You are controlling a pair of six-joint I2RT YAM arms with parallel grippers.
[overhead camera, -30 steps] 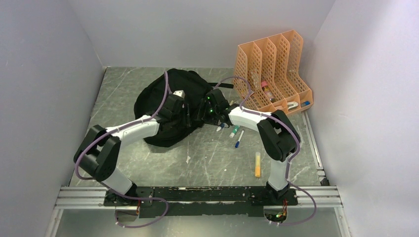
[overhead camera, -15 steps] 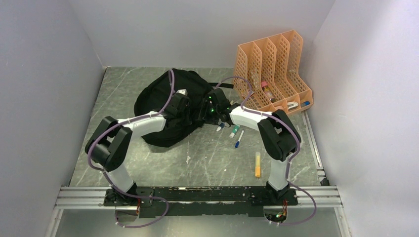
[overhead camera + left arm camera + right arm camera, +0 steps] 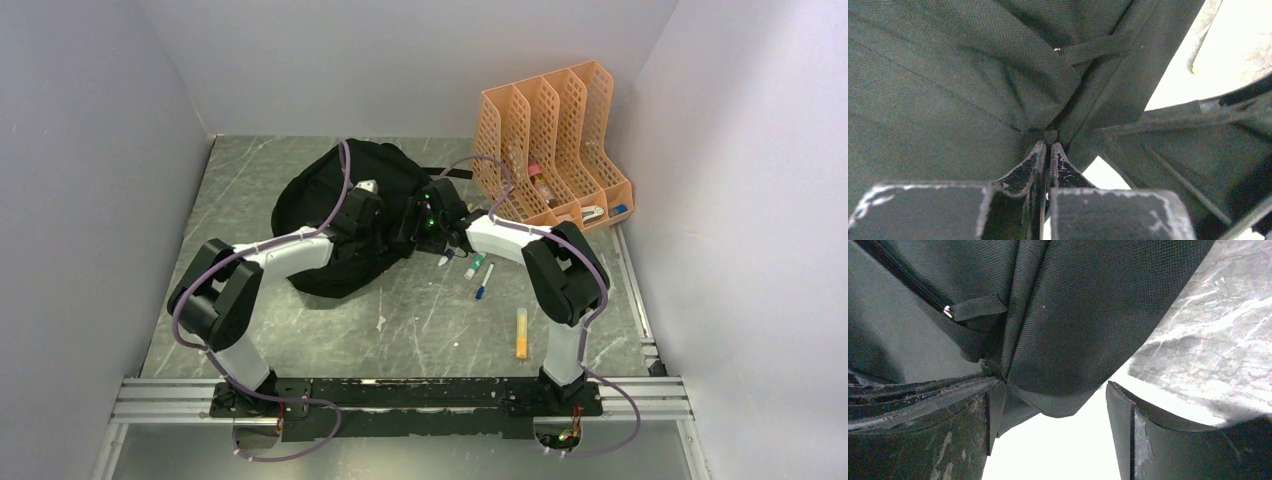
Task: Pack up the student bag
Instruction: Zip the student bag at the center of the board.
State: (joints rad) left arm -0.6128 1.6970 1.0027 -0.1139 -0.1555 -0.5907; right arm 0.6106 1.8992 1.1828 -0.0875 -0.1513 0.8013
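Located student bag slumped on the worktop, upper centre of the overhead frame, just left of the orange file organiser at upper right. Found both arms folded inward over its right-hand side.

Read left gripper as clenched — tips pressed together on a small tab or fold of black fabric at a seam junction, centre of its wrist frame. Cannot tell whether zip pull or plain cloth. Judged purpose: anchoring the floppy shell so the opening holds steady.

Read right gripper as released — jaws standing wide, with a rounded fold of bag cloth hanging between them, brushing the left-hand one but not pinched. Judged likely: lining up a second hold to spread the mouth.

Noted pens and a yellow stick loose at centre right, apart from the bag. Nothing visibly packed; interior hidden.
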